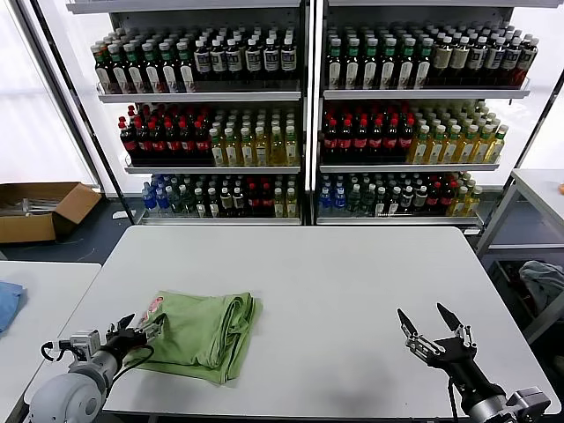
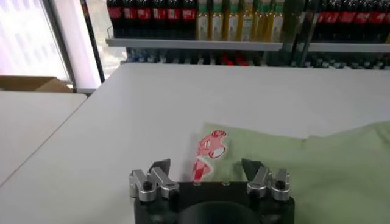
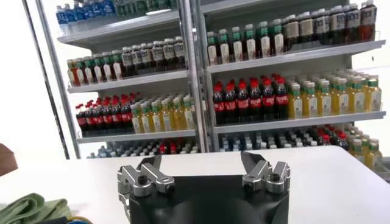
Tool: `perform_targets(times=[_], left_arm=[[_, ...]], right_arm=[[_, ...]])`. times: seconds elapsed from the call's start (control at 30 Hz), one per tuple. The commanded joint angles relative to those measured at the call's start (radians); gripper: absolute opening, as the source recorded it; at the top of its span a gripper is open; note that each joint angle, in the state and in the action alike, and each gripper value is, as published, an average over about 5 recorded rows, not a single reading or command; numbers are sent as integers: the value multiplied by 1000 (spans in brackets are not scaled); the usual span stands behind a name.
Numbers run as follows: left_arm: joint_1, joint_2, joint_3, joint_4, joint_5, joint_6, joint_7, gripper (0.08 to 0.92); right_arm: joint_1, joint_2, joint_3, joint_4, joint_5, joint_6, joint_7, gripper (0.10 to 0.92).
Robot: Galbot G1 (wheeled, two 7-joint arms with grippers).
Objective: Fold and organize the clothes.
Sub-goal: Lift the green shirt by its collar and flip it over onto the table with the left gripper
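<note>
Head view: folded polo shirt [image 1: 207,330] on table [image 1: 352,282], open left gripper [image 1: 141,330] beside it, right gripper [image 1: 432,328] open apart.

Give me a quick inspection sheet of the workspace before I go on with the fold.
Surface: white table, flat, bare around the shirt.
Job's things: green polo shirt lies folded on the table's front left part; its red-and-white graphic shows at the edge nearest the left claw.
Clutter: nothing seen on the table.
Grippers: left claw open at the shirt's left edge, holding nothing; right claw open above the front right of the table, empty.
Cables: black cable loops along the left arm.
Surroundings: bottle shelves behind; cardboard box on the floor at left; blue cloth on the side table.
</note>
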Motion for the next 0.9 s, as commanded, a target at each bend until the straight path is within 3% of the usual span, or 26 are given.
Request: perform_targets(times=[0.03,0.27,0.6,0.73,0.9], left_arm=[[0,-25,15,54,8,-13,23,660],[28,-72,40,11,10,1,28,453],[54,-66,9,-41,35,-47,8,169],[84,-86,-27,-84,174,-116,14,117],[95,-82,-124,-117,123,-115,5,114]], right_arm=[[-10,-4,10,30,5,-8,6,823],[-31,-5,31,49,18,-10,8,823],[14,-11,14,28,13,-22,19,823],[15,-8,17,14,17,-17,14,823],[15,-10,11,-1,17,-8,5,823]])
